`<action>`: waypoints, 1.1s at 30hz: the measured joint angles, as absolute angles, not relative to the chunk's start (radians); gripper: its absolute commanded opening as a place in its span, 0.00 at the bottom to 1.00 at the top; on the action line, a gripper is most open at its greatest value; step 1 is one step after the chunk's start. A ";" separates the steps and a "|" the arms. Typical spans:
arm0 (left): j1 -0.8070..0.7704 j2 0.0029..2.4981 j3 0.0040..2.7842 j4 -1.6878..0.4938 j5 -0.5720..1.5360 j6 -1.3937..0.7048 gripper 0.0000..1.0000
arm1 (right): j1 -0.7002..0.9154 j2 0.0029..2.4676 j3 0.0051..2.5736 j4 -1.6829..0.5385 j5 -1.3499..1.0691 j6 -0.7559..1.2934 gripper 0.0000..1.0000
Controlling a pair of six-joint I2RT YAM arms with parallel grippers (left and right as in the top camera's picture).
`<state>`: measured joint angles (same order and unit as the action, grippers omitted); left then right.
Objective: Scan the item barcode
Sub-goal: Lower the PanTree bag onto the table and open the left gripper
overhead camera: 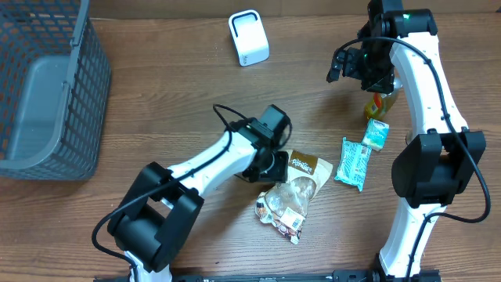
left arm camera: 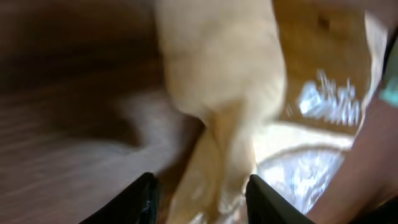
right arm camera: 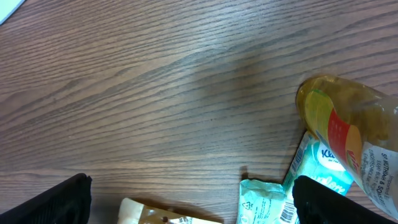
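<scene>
One snack bag (overhead camera: 293,196): lying at table (overhead camera: 156,94) centre, teal packet (overhead camera: 354,163) just right.
Left gripper (left arm camera: 199,196): fingers straddle its crimped edge; pinch unclear.
Right gripper (right arm camera: 202,202): spread wide above bare wood beside bottle (right arm camera: 348,124).
Scanner (overhead camera: 248,37): far edge, open wood around.

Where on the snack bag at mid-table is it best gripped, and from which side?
Probably the flat brown header end of the snack bag, approached from the left arm's side. The clear body bulges with loose pieces, while the header is thin film that pinches into a fold. The left hand has such a fold of the bag between its jaws.
</scene>
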<state>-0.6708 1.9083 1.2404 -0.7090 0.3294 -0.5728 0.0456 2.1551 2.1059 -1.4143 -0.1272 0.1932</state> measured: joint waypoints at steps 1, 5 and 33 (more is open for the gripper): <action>-0.663 1.908 1.240 -0.706 0.330 -0.577 0.56 | 0.046 2.155 2.106 -1.414 -0.127 0.193 1.00; -0.648 1.908 1.240 -0.707 0.355 -0.547 0.68 | 0.046 2.155 2.106 -1.414 -0.127 0.193 1.00; -0.754 1.908 1.214 -0.769 0.381 -0.433 0.32 | 0.046 2.155 2.106 -1.414 -0.127 0.193 1.00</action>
